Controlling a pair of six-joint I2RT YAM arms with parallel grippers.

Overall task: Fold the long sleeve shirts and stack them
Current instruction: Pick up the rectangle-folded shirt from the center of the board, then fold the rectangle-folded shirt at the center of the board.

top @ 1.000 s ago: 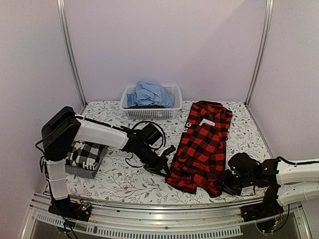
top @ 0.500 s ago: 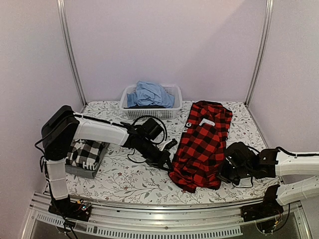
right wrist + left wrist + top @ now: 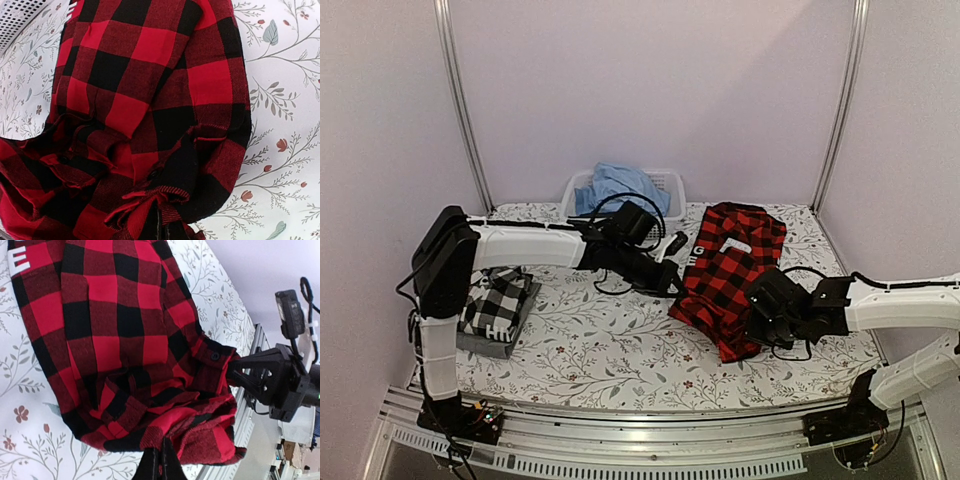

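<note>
Left gripper and right gripper: pinched fully closed on the bunched near hem of the red-and-black flannel shirt, spread right of centre on the table. Expect hem slip-out or a skewed fold if carried unevenly.

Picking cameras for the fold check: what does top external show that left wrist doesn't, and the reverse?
Only top external: the white basket holding blue cloth, the folded black-and-white check shirt at the left edge, and the left arm in full. Only left wrist: the buttoned cuff up close, and the left gripper seen shut on the hem. Both: the red-and-black flannel shirt, bunched at its near end, the floral table cover, and the right gripper pinching that shirt.
</note>
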